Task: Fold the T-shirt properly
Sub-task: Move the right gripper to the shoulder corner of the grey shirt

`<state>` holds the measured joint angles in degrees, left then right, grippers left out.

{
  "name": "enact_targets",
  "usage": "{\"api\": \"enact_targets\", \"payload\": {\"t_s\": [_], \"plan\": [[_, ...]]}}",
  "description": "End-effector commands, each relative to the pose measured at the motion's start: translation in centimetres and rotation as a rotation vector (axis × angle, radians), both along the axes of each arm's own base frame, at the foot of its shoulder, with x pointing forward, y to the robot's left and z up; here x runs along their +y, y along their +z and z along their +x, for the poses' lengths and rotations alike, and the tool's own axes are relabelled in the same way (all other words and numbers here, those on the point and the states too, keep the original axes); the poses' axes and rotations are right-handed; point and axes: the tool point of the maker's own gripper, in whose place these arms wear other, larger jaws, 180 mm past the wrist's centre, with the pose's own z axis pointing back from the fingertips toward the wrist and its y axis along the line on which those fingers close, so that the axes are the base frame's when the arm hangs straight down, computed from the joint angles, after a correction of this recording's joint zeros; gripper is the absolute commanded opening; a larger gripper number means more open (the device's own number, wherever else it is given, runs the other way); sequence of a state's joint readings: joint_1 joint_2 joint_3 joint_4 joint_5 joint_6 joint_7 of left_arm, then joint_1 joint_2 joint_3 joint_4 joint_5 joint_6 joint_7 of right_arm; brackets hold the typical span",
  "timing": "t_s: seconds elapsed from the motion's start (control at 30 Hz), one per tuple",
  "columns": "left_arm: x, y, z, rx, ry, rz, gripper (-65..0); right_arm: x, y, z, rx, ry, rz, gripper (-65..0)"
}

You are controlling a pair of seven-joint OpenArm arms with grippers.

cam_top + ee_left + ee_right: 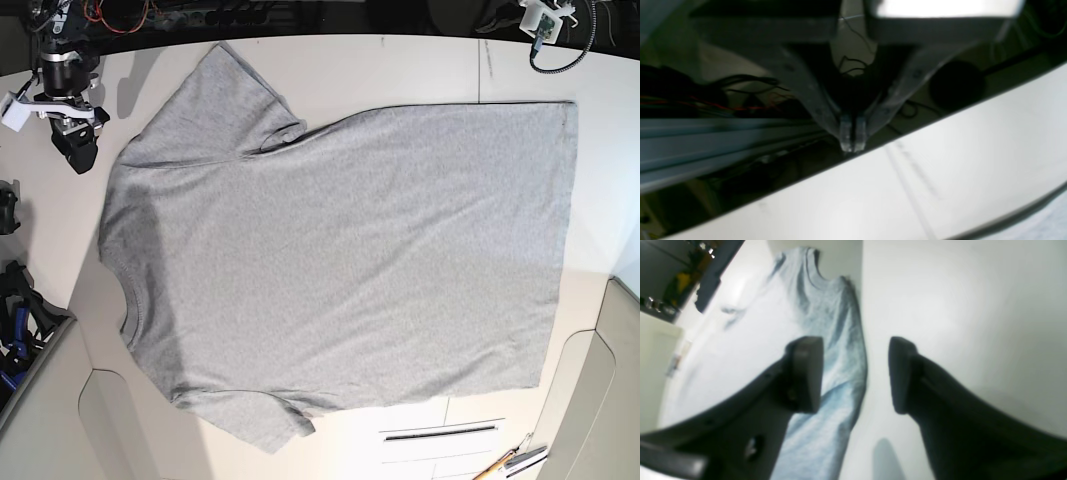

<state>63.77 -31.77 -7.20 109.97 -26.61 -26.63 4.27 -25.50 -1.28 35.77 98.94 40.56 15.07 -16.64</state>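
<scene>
Heather-grey T-shirt (340, 250), white table (400, 65).

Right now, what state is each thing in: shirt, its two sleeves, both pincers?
T-shirt: spread out on the table, plain side up, not folded into a packet.
Upper sleeve: extended outward, creased where it joins the body.
Lower sleeve: partly bunched, tip poking out.
Right pincer: open, holding nothing.
Left pincer: shut, empty.

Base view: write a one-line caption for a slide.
Grey T-shirt spread across the white table, sleeves uneven, with the open right gripper beside it.
</scene>
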Motion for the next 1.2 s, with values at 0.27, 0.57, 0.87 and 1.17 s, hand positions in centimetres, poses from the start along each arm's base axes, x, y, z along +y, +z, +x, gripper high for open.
{"api": "enact_targets", "payload": {"t_s": [0.27,0.57,0.87,1.17], "plan": [[-1.9,1.2,0.5,-0.031,-0.084,-0.088,-65.0,0.4,0.1,1.4,0.037,0.038,0.0,-27.9],[-2.2,1.1,0.2,-0.016,-0.106,-0.1,-65.0,0.3,-0.1,2.0,0.06,0.042,-0.036,-27.9],[-3.6,1.9,-0.3,-0.005,-0.14,-0.195,-65.0,1.0,-2.5,2.4,0.1,0.062,0.006,-27.9],[-3.6,1.7,-0.6,0.014,-0.144,-0.187,-65.0,5.0,-4.3,4.8,0.115,0.175,0.058,-27.9]]}}
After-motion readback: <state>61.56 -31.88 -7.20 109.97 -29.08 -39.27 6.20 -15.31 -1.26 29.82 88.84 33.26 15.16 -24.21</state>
